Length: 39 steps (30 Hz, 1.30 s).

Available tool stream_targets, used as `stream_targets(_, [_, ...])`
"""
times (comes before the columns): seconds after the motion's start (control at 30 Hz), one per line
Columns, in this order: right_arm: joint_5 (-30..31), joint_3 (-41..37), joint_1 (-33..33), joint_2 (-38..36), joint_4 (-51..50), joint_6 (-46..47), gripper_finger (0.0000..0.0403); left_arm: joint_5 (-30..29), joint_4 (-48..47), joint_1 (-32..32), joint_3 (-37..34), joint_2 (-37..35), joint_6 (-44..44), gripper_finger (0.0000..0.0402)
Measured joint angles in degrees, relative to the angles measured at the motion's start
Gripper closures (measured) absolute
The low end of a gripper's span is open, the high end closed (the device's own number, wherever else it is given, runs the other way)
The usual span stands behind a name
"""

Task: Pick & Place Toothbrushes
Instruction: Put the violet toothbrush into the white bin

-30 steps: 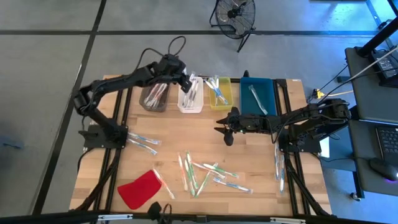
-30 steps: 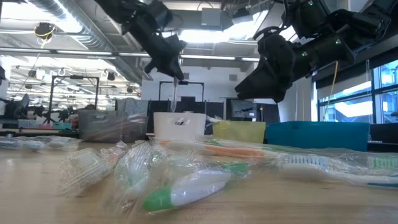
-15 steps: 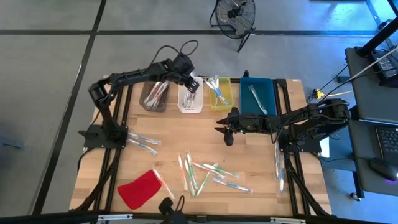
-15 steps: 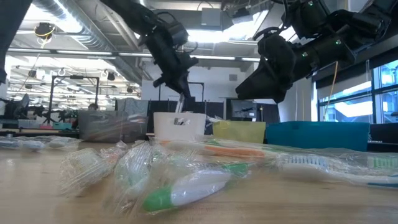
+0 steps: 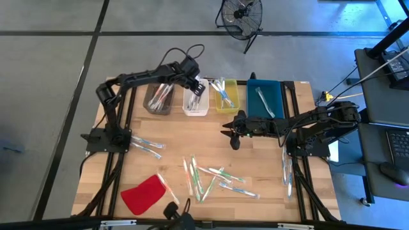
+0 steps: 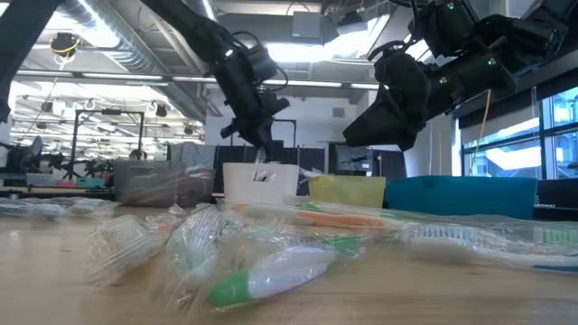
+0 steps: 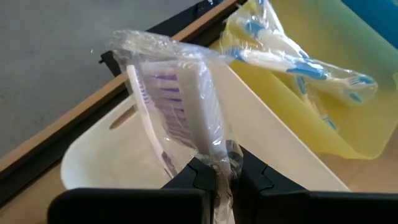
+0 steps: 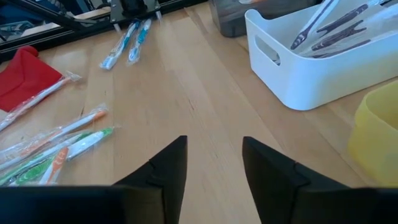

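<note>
Left wrist view: left gripper (image 7: pixel 216 180) jaws clamped on wrapped purple toothbrush (image 7: pixel 180 106), white bin (image 7: pixel 280 149) directly beneath for drop. Right gripper (image 8: pixel 211 165) jaws apart, empty, bare wood between them, waiting.

The whole desk (image 5: pixel 172 150) is covered from directly overhead by the high view. A level line across the desk top into the room behind is taken by the low view. Each wrist view is aimed closely past its own fingers. The white bin (image 5: pixel 195 99) is shared by all four views.
</note>
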Motion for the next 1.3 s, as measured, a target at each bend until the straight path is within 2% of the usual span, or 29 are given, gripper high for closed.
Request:
stream_targets(0.43, [0.0, 0.0, 0.0, 0.0, -0.2, 0.0, 0.0227, 0.3, -0.1, 0.0, 0.0, 1.2, 0.2, 0.0384])
stream_targets(0.73, [0.0, 0.0, 0.0, 0.0, -0.2, 0.0, 0.0242, 0.4, 0.0, 0.6, 0.0, 1.2, 4.1, 0.0383])
stream_targets(1.3, [0.2, 0.0, 0.0, 0.0, -0.5, 0.0, 0.0272, -0.7, 0.1, 0.6, 0.0, 1.2, 7.9, 0.0314])
